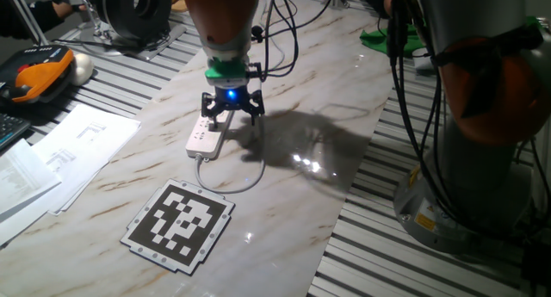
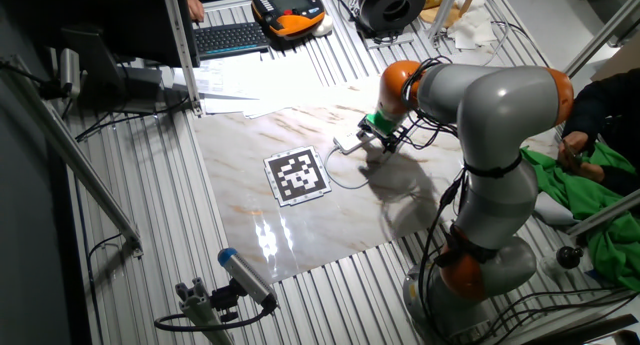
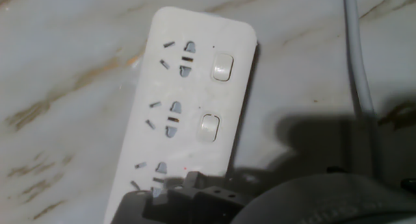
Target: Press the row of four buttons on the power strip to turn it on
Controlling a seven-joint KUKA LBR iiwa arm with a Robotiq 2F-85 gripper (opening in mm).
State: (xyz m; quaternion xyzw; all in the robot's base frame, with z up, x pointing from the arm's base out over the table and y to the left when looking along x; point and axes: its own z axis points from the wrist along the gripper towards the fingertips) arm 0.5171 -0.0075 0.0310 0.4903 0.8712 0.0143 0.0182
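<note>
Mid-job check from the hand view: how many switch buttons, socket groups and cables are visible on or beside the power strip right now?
Hand view only, on or beside the power strip:
Switch buttons: 2 (upper button, lower button)
Socket groups: 3 (the lowest partly hidden by the gripper)
Cables: 1 (cable)
Total: 6

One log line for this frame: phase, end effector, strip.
phase: pressing buttons | end effector: low over power strip | strip: flat on marble table, two buttons visible
</note>
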